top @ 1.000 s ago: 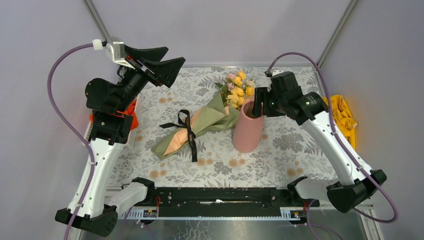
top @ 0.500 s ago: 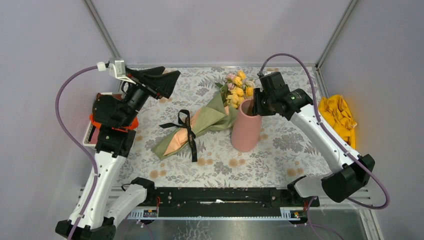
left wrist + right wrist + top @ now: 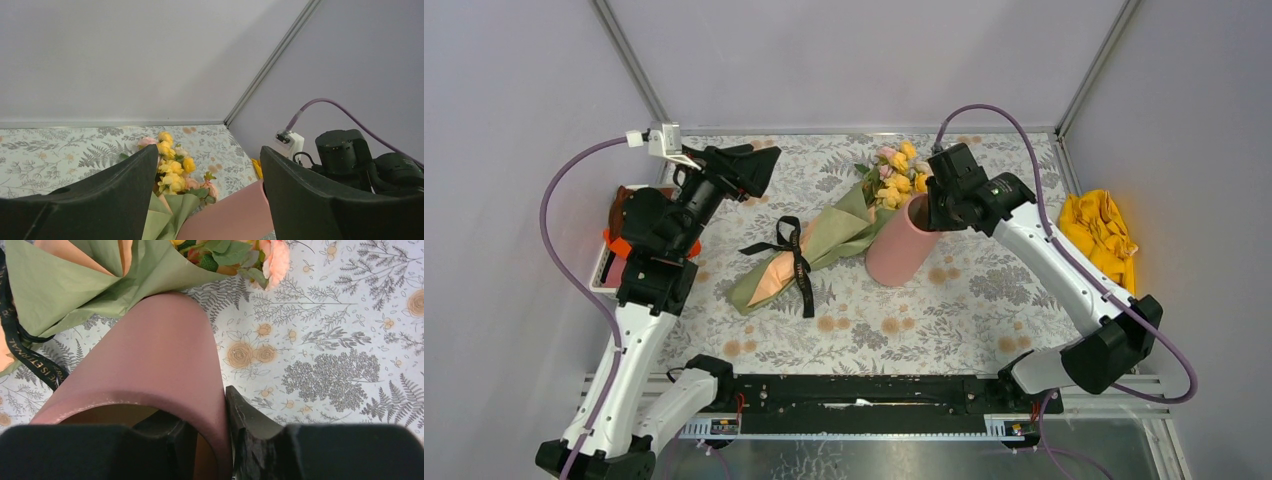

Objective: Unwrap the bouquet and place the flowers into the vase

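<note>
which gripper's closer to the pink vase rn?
Right. The right gripper grips the vase at its rim, one finger inside, one outside. The left gripper hangs open on the far side of the bouquet, well clear.

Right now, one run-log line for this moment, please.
right tool: pinching vase rim, vase tilted | left tool: open, empty | bouquet: wrapped

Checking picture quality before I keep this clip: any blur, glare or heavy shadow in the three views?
Top view: evenly lit, sharp, faint shadows, no glare. Left wrist: dark fingers fill the bottom, flowers clear enough. Right wrist: black out-of-focus band along the bottom; vase and tablecloth sharp.
</note>
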Controlling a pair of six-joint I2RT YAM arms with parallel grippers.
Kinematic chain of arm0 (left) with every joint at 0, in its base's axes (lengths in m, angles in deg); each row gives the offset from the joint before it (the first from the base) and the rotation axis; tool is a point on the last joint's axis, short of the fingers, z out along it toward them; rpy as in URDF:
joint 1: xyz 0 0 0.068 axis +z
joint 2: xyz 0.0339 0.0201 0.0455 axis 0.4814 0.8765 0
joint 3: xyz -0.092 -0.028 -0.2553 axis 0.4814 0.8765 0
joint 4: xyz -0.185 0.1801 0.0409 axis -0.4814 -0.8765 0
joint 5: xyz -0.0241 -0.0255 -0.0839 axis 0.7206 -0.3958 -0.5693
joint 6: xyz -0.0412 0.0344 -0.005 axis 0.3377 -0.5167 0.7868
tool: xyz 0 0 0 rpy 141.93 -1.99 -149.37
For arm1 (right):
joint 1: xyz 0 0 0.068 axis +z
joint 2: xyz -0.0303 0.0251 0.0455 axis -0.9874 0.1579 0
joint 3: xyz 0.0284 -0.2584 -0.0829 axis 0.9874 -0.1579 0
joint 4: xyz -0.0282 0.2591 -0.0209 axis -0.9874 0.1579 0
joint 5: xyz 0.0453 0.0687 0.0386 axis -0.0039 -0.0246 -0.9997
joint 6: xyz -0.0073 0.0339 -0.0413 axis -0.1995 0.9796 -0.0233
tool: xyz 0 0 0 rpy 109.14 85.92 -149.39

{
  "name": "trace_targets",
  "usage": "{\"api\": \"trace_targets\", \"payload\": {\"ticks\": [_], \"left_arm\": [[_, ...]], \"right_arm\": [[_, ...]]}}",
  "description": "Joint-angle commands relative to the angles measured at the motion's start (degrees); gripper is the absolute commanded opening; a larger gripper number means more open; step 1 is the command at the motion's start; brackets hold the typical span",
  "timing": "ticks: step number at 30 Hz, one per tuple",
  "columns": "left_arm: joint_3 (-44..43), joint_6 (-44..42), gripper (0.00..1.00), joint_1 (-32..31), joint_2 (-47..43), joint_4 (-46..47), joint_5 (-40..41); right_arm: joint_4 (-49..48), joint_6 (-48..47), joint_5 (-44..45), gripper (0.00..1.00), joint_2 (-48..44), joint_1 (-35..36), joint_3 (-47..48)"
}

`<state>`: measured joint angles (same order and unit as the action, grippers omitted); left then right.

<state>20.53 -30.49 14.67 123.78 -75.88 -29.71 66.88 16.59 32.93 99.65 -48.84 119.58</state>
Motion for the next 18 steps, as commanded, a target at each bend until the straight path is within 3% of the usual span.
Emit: {"api": "trace_targets", "payload": {"ticks": [1,9,13,18], "left_arm": [[1.0,0.3,0.81,-0.1,0.1,-0.2,0.0],[2.0,0.4,0.81,-0.1,0.4,-0.7,-0.3],[2.1,0.4,0.81,-0.1,1.2,-0.9,-1.1],[2.2,0.3,0.81,-0.1,2.1,-0.9,-2.1]], "right_arm": [[5.4,-0.3,9.4,0.0,0.9,0.3,4.8],[13.2,-1.9,18.3,0.0,3.4,0.3,13.0],[14.0,-2.0,20.7,0.0,3.4,-0.5,12.6],[12.6,-2.9,19.3,0.0,1.2,-6.5,10.5]]}}
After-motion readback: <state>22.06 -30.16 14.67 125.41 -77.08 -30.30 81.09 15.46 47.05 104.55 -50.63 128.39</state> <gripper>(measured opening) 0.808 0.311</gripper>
